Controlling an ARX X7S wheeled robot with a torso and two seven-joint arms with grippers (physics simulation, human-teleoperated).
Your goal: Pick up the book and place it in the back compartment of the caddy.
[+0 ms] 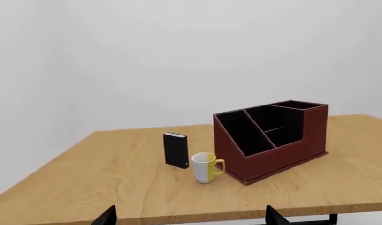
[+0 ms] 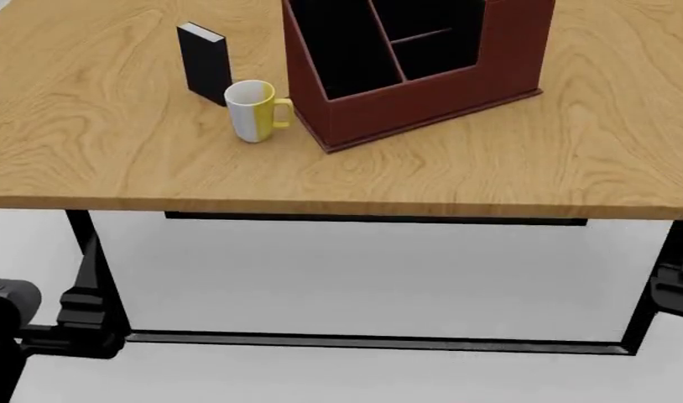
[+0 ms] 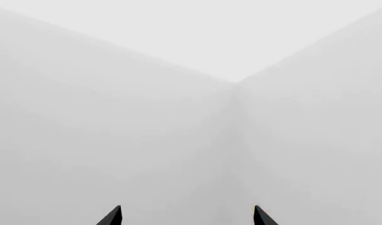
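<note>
The book is a thin black hardcover standing upright on the wooden table, just behind the white-and-yellow mug. The maroon caddy stands right of the mug, and its back compartment is the small black cell on the far side of the thin cross-divider. The left wrist view shows the book, the mug, the caddy and that cell. My left gripper is open and empty, off the table's near edge. My right gripper is open and empty, facing a blank wall.
The table's near edge runs across the head view, with its black frame below. Parts of my arms show low at the left and right of that view. White walls surround the table.
</note>
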